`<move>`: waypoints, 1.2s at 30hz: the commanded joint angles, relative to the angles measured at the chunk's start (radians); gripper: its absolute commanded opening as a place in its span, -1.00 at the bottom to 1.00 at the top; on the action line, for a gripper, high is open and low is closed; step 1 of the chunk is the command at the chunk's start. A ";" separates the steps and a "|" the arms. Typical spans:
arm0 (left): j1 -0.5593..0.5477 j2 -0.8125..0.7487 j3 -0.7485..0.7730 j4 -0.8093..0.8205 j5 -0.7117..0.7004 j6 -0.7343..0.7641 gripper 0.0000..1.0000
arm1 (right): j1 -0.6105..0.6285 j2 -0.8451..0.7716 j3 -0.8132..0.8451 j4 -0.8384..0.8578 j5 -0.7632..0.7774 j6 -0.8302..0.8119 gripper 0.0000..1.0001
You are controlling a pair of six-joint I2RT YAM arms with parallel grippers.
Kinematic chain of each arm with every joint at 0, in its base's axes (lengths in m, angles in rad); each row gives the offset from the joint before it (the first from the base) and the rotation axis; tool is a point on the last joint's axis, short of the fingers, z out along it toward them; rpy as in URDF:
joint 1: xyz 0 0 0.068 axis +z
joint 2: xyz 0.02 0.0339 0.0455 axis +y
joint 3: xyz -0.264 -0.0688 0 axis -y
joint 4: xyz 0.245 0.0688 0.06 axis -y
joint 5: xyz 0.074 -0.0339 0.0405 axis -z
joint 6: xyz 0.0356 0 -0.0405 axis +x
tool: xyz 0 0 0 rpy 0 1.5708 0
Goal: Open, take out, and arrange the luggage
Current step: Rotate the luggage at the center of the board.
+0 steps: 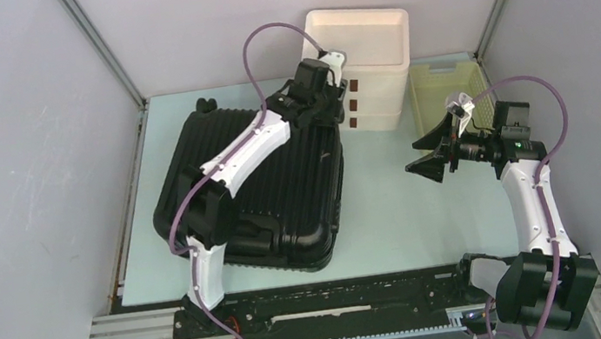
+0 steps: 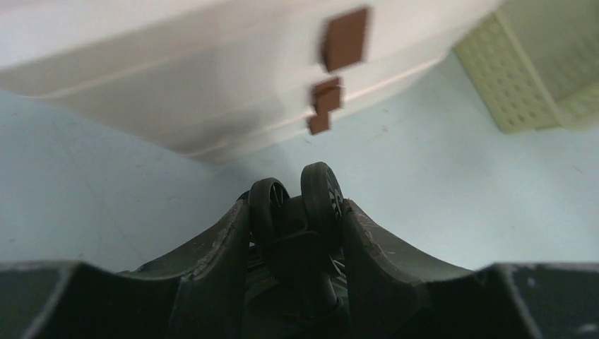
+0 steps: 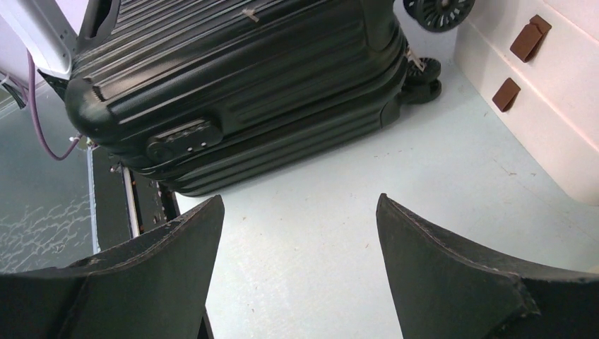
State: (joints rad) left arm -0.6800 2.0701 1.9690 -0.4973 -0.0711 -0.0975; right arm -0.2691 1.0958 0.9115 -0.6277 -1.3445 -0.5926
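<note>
The black ribbed hard-shell luggage (image 1: 255,184) lies flat and closed on the left of the table. In the right wrist view its side with a combination lock (image 3: 182,138) faces me. My left gripper (image 1: 326,106) is at the luggage's far right corner, shut on a double black wheel (image 2: 300,205), with one finger on each side of it. My right gripper (image 1: 429,163) hovers open and empty over the bare table right of the luggage, its fingers (image 3: 438,261) spread wide and pointing toward the luggage.
A white three-drawer box (image 1: 366,64) with brown pulls stands at the back, close behind the left gripper, and shows in the left wrist view (image 2: 212,78). A pale yellow slatted basket (image 1: 444,89) sits to its right, just behind the right arm. Grey walls enclose the table.
</note>
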 commanded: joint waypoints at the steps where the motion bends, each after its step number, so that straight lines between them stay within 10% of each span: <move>1: -0.079 -0.113 -0.090 -0.043 0.125 0.046 -0.91 | -0.010 -0.007 0.001 -0.001 -0.019 -0.013 0.77; 23: -0.157 -0.276 -0.332 0.038 0.362 0.251 -0.80 | -0.019 -0.012 0.001 -0.020 -0.025 -0.040 0.78; 36: -0.168 -0.267 -0.203 -0.036 0.238 0.141 0.12 | -0.025 -0.010 0.001 -0.030 -0.025 -0.055 0.79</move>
State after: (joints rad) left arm -0.8288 1.8584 1.6844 -0.4316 0.1528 0.0509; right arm -0.2886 1.0958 0.9115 -0.6544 -1.3479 -0.6235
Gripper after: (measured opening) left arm 0.521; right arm 0.892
